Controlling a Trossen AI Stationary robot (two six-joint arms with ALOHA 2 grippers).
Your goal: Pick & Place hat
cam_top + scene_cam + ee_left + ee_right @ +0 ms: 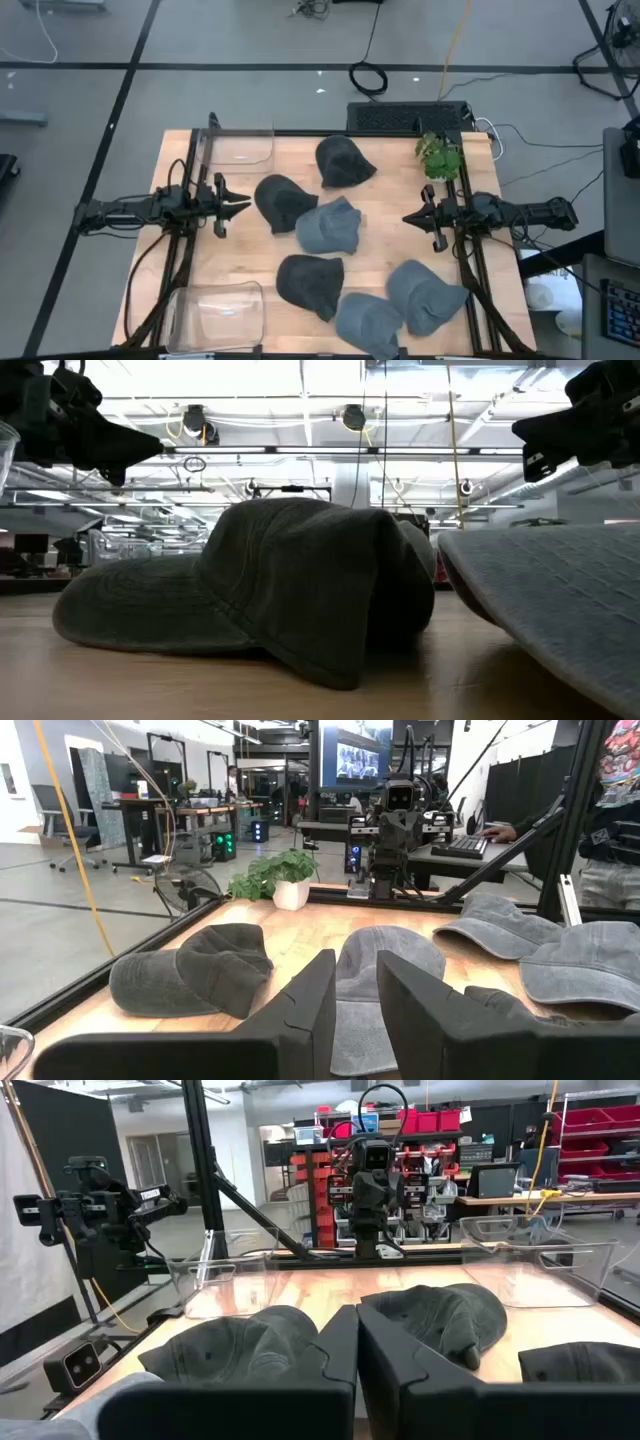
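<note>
Several caps lie crown up on the wooden table. Three are dark: one at the far middle, one left of centre, one nearer the front. Three are grey: one in the centre and two at the near right. My left gripper hovers above the table's left side, level, pointing at the dark cap left of centre; a narrow gap shows between its fingers. My right gripper hovers at the right side, level, fingers shut, touching nothing.
A clear plastic bin stands at the far left corner and another at the near left corner. A small potted plant stands at the far right. Black frame rails run along the table's left and right sides.
</note>
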